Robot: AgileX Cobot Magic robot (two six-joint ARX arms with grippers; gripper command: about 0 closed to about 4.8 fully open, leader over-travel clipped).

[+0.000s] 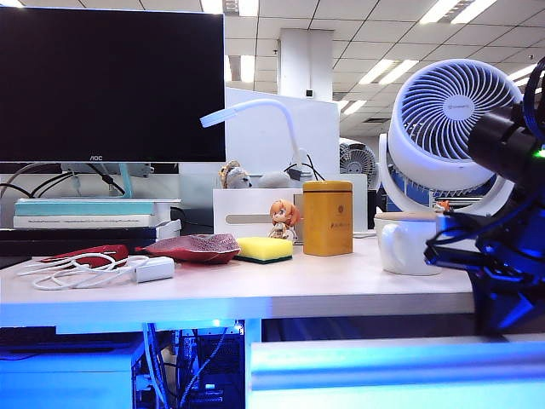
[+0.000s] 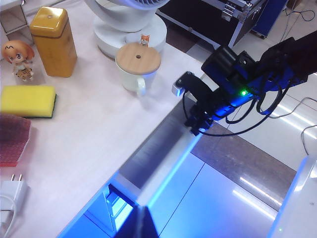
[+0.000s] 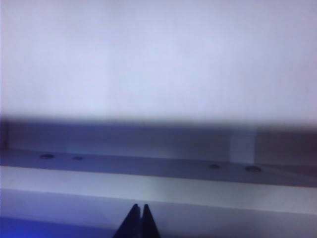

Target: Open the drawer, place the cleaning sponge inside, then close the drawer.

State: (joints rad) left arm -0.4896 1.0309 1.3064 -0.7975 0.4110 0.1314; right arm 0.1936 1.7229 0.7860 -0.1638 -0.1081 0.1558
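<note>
The yellow cleaning sponge point(image 1: 264, 249) point(image 2: 27, 100), with its thin dark green layer, lies flat on the desk between a red pouch and a yellow tin. The white drawer point(image 1: 383, 362) point(image 2: 163, 171) under the desktop stands out a little, with a grey gap along its upper edge. My right gripper point(image 2: 195, 129) point(image 3: 138, 209) is shut and empty, its tips at the drawer's upper edge near the mug's end. In the exterior view only the right arm point(image 1: 502, 256) shows. My left gripper point(image 2: 141, 220) is shut and empty, held high up, well away from the drawer.
On the desk stand a lidded white mug point(image 2: 136, 67), a yellow tin point(image 1: 328, 217), a small figurine point(image 1: 283, 219), a white fan point(image 1: 447, 119), a red pouch point(image 1: 196, 248) and a white charger with cable point(image 1: 153, 269). A monitor point(image 1: 111, 85) stands at the back left.
</note>
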